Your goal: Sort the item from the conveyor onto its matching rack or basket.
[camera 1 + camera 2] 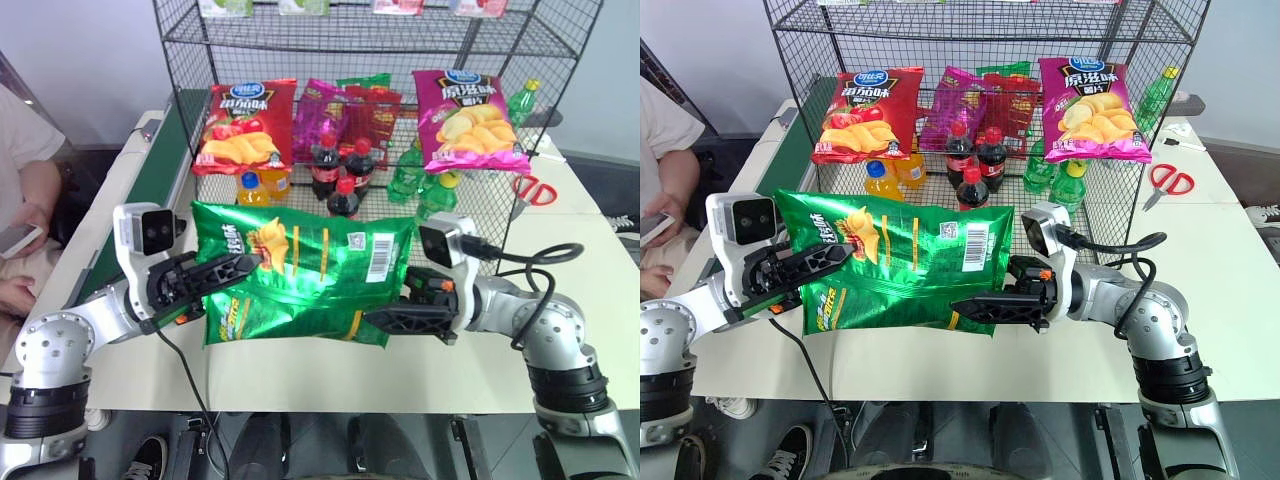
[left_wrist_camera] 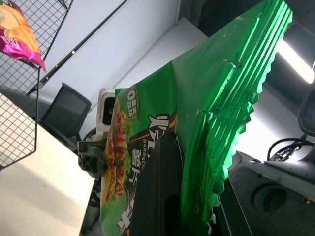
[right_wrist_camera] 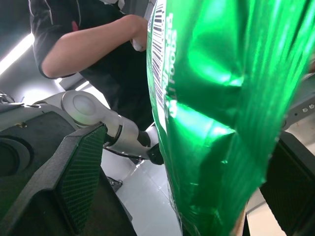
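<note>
At the desk's left edge runs the conveyor (image 1: 150,180), with a person's hand (image 1: 28,228) beside it. The left end effector (image 1: 232,270) is clamped tight on the left seam of the green bag (image 1: 300,285), which hangs crosswise in the air above the desk's (image 1: 580,260) front edge, barcode side showing. The right end effector (image 1: 385,318) stands wide, its fingers straddling the bag's right end without visibly pinching it. Behind, along the desk's back, the rack (image 1: 380,40) carries a red bag (image 1: 245,125), a pink-purple bag (image 1: 468,120) and bottles (image 1: 340,170) under them; scissors (image 1: 538,190) lie toward the right edge.

The bag looks light, puffy and slick, its contents brittle. Gripping the flat crimped end seams seems safest; squeezing the belly would likely crush crisps or let the foil slide.
</note>
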{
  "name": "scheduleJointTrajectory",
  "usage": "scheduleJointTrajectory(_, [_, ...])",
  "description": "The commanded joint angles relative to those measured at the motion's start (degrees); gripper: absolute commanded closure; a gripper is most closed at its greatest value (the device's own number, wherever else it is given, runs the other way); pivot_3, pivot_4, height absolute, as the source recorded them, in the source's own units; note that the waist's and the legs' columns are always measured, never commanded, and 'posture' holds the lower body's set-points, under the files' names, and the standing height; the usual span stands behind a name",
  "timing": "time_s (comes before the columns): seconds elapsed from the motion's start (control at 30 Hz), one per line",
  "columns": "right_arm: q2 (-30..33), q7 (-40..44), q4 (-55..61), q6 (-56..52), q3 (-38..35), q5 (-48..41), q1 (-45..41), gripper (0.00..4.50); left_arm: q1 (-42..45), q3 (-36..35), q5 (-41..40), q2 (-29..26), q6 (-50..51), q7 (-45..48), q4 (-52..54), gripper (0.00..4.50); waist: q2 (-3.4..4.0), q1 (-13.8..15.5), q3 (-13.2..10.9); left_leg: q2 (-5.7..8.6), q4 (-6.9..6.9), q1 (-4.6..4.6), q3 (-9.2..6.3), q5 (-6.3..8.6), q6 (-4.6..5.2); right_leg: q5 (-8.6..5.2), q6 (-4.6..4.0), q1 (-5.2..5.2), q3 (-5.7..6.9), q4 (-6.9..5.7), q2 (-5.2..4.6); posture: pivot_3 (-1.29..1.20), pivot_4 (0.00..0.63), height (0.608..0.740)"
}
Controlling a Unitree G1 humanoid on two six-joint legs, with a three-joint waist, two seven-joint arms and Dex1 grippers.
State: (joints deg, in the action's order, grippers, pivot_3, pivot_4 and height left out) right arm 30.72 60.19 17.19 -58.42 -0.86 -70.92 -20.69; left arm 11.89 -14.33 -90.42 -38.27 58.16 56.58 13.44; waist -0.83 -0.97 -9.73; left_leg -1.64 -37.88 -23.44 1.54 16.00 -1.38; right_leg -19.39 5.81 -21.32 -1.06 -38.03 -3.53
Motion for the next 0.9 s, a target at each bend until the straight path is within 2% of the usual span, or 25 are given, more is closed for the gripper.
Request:
scheduleJointTrajectory(0.03, [1.1,1.5,2.7,0.7,0.8,1.6,0.3,0.00,-0.2,-1.8,1.1,0.4,-0.9,1.8,0.1,4.43,0.00,0.0,0.0,0.00,0.00,0.00,0.00,0.00,0.00,0.00,0.00,0.00,0.00,0.00,0.00,0.00,0.150,0.739])
scheduleJointTrajectory(0.23, [1.0,1.9,1.7,1.5,1.3,3.7,1.0,0.00,0.0,-2.4,1.9,0.4,-0.7,3.5,-0.7,4.43,0.00,0.0,0.0,0.00,0.00,0.00,0.00,0.00,0.00,0.00,0.00,0.00,0.00,0.00,0.00,0.00,0.150,0.739])
scheduleJointTrajectory(0.33, [1.2,2.4,1.6,2.1,1.6,4.9,1.1,0.82,-0.1,-2.5,2.3,0.5,-0.7,3.9,-0.8,4.50,0.00,0.0,0.0,0.00,0.00,0.00,0.00,0.00,0.00,0.00,0.00,0.00,0.00,0.00,0.00,0.00,0.150,0.739])
scheduleJointTrajectory(0.4, [1.3,2.9,1.7,2.5,1.7,5.7,1.1,1.71,-0.3,-2.6,2.6,0.5,-0.7,4.2,-0.8,4.50,0.00,0.0,0.0,0.00,0.00,0.00,0.00,0.00,0.00,0.00,0.00,-0.01,0.00,0.00,-0.01,0.00,0.150,0.739])
scheduleJointTrajectory(0.47, [1.0,2.9,1.3,2.6,1.4,5.7,1.1,2.84,-0.6,-2.6,2.8,0.6,-0.6,4.4,-0.8,4.50,0.00,0.0,0.0,-0.01,0.00,0.00,0.00,0.00,0.00,0.00,0.00,0.00,0.00,0.00,-0.01,0.00,0.150,0.739])
scheduleJointTrajectory(0.57, [0.7,2.8,1.0,2.6,1.1,5.6,0.9,4.26,-1.0,-2.3,3.6,0.9,-0.9,4.5,-0.3,4.50,0.00,0.0,0.0,-0.01,0.00,0.00,0.00,0.00,0.00,0.00,0.00,0.00,0.00,0.00,-0.01,0.00,0.150,0.739])
scheduleJointTrajectory(0.6, [0.7,2.8,1.0,2.7,1.0,5.6,0.8,4.44,-1.0,-2.3,4.0,1.1,-1.1,4.3,-0.2,4.50,0.00,0.0,0.0,-0.01,0.00,0.00,-0.01,0.00,0.00,0.00,0.00,0.00,0.00,0.00,-0.02,0.00,0.150,0.739])
scheduleJointTrajectory(0.7, [0.6,2.7,1.1,2.8,1.0,5.8,0.8,4.44,-0.9,-2.1,4.3,1.0,-0.6,2.9,-0.5,4.50,0.00,0.0,0.0,-0.01,0.00,0.00,-0.01,0.00,0.00,0.00,0.00,0.00,0.00,0.00,-0.02,0.00,0.150,0.739])
scheduleJointTrajectory(0.8, [0.6,2.4,0.8,3.7,0.6,6.7,0.8,4.50,-0.5,-2.8,5.2,0.9,-1.0,0.0,-1.6,3.72,0.00,0.0,0.0,-0.01,0.00,0.00,-0.02,0.00,0.00,0.00,0.00,0.00,0.00,0.00,-0.02,0.00,0.150,0.739])
scheduleJointTrajectory(0.9, [1.4,2.4,1.6,6.0,0.2,9.1,1.2,4.50,-0.8,-4.1,5.7,0.4,-1.4,-0.4,-2.0,2.22,0.00,0.0,0.0,-0.01,0.00,0.00,-0.02,0.00,0.00,0.00,0.00,-0.01,0.00,0.00,-0.02,0.00,0.150,0.739])
